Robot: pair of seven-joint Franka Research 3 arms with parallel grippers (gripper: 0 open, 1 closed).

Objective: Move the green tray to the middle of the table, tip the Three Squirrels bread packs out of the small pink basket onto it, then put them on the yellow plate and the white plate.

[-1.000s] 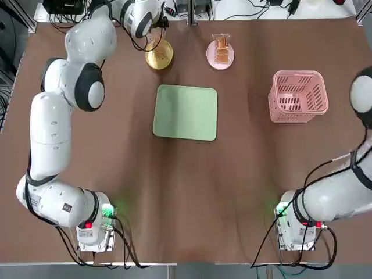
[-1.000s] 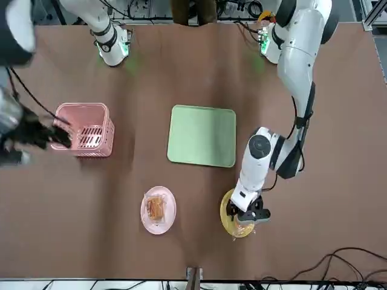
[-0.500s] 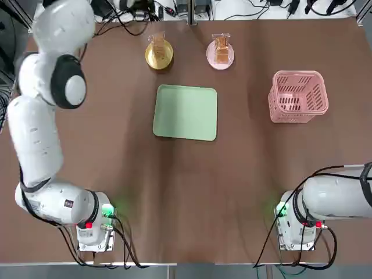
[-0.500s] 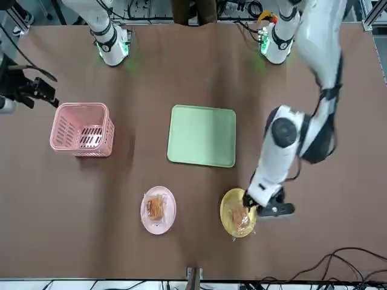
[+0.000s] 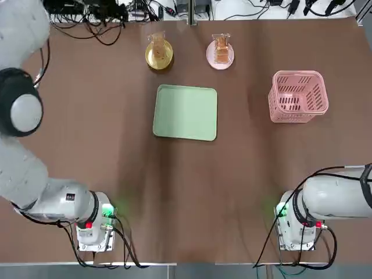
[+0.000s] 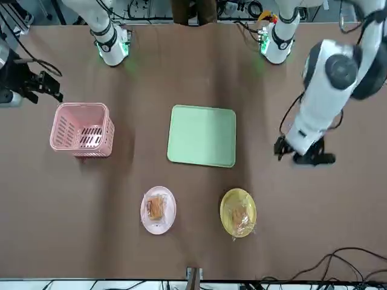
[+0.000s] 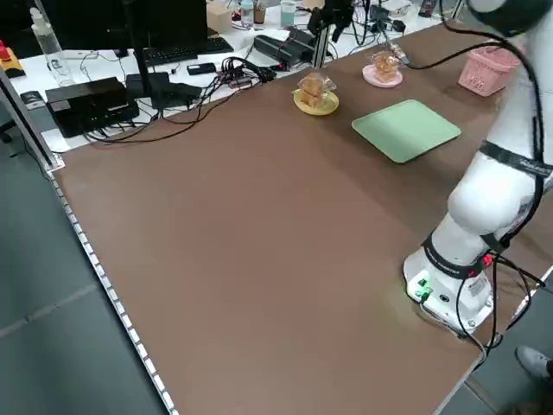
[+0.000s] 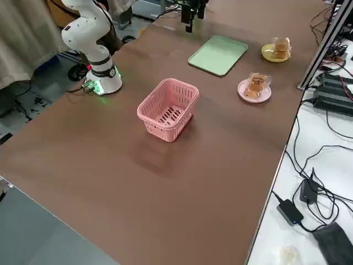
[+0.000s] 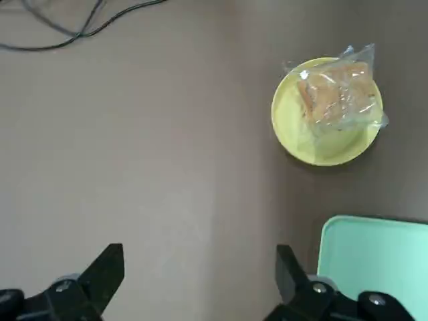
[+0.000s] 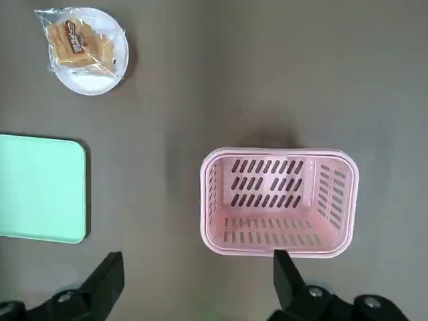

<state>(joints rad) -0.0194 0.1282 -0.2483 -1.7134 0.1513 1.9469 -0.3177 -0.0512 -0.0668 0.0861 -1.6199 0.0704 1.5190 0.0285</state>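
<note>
The green tray (image 5: 185, 112) lies bare in the middle of the table (image 5: 116, 174). Beyond it the yellow plate (image 5: 158, 55) carries a Three Squirrels bread pack (image 9: 338, 93). The white plate (image 5: 220, 53) beside it carries a pack (image 10: 79, 39) too. The small pink basket (image 5: 297, 96) stands upright and empty on the robot's right. My left gripper (image 9: 197, 271) hangs open and empty high over the table, left of the tray. My right gripper (image 10: 197, 277) is open and empty, raised near the basket.
Cables, a keyboard and black boxes crowd the bench (image 7: 130, 82) past the table's far edge. Both arm bases (image 5: 93, 224) stand along the near edge. Bare brown tabletop stretches between the tray and the bases.
The left gripper has lifted off the yellow plate and drawn back toward the robot's left, leaving the pack there. The right gripper has pulled away from the basket.
</note>
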